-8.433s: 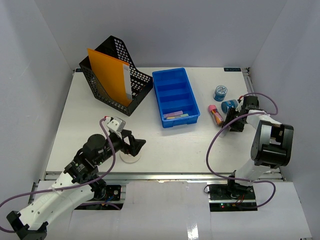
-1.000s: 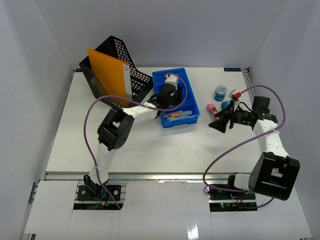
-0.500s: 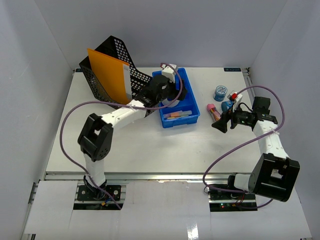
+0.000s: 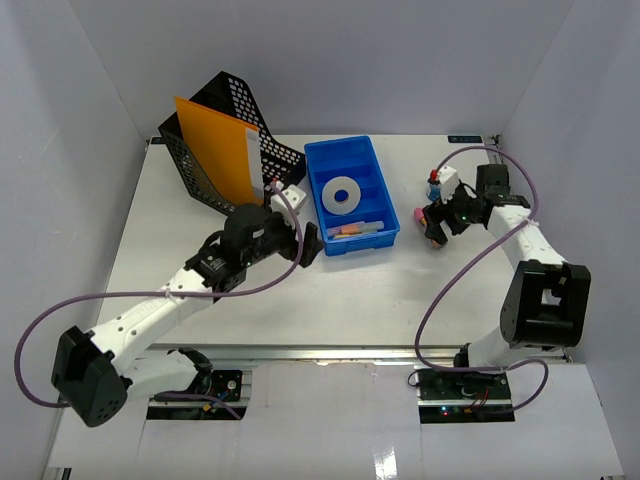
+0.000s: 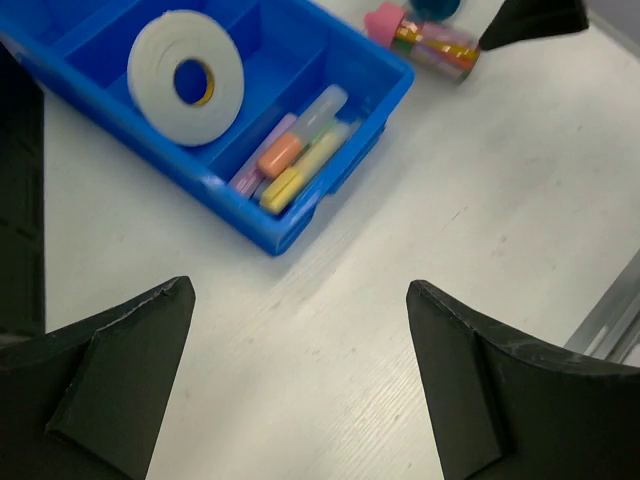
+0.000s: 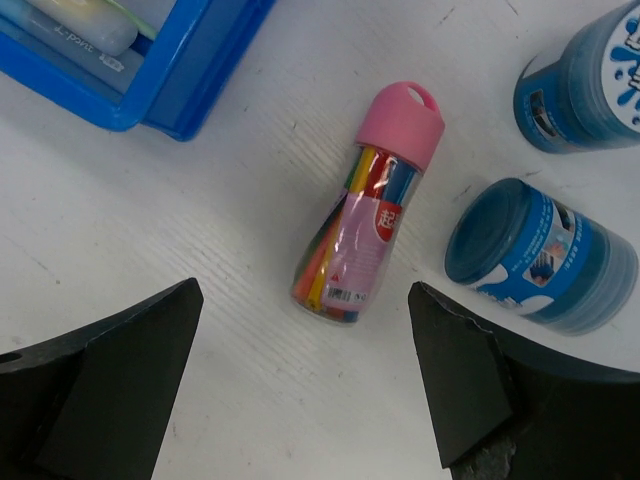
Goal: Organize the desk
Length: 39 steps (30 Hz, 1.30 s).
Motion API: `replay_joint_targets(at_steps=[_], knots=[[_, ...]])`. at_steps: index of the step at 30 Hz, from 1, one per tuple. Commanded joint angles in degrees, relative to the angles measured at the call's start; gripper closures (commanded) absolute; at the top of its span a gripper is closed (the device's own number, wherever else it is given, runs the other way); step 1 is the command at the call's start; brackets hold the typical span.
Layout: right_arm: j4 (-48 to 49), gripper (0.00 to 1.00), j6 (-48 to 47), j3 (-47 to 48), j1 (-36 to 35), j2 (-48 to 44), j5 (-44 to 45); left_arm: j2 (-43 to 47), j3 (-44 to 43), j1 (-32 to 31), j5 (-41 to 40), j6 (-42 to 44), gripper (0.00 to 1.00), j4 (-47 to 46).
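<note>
Top external puts the whole job on the white surface point(image 4: 350, 300): it spans the workspace in front of both arm bases and carries everything. Blue tray point(image 4: 362, 246) sits mid-surface, with a tape roll point(image 5: 186, 77) in its middle compartment and highlighters point(image 5: 295, 150) in the near one, so we judge small stationery is sorted there. Left fingers point(image 5: 120, 380) are spread wide and empty, over bare surface just off the tray's near corner. Right fingers point(image 6: 110, 380) are spread too, holding nothing, straddling the pink-capped pen tube point(image 6: 365, 200) that lies on its side; we read that as lining up to pinch across its width. Two blue jars point(image 6: 545, 255) sit just beside the tube, loose on the surface, one tipped over. Orange folder point(image 4: 215, 150) stands in the black mesh holder point(image 4: 240, 100) at the far left. Hard to call: whether the tape lies flat or leans on a divider, and how high the right fingers are above the tube. From above, the right arm covers most of the tube and jars. Jar label text is unreadable.
</note>
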<state>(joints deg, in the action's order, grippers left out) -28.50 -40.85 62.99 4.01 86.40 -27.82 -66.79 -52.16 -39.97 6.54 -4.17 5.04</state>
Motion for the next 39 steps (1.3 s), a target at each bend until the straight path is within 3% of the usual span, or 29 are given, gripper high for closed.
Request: replay_joint_targets(at_steps=[1,6,15,17,27,34,39], knots=[[1.8,0.1,2.1,4.8,-5.6,4.0,11.9,9.5,6.8,0.5,-4.9,5.8,0.02,6.2],[2.6,0.08,5.5,8.8,-7.2,9.9,15.7,19.3,14.0,0.5,-13.9,7.5,0.02,7.8],[3.3,0.02,6.5,10.3,-7.8,16.9,17.9,27.5,16.0,0.4,-16.6,7.2,0.02,7.8],[3.3,0.12,6.6,10.5,-7.8,18.2,17.6,27.1,16.0,0.4,-16.7,7.2,0.02,7.8],[3.8,0.36,7.2,10.0,-7.8,20.6,17.0,26.7,16.1,0.4,-17.4,7.2,0.02,7.6],[4.4,0.7,8.8,9.8,-7.7,20.8,17.0,26.7,16.3,0.5,-17.1,7.2,0.02,7.3],[3.7,0.89,9.0,10.4,-6.7,15.5,15.7,27.0,16.4,0.5,-16.7,7.2,0.02,7.1]])
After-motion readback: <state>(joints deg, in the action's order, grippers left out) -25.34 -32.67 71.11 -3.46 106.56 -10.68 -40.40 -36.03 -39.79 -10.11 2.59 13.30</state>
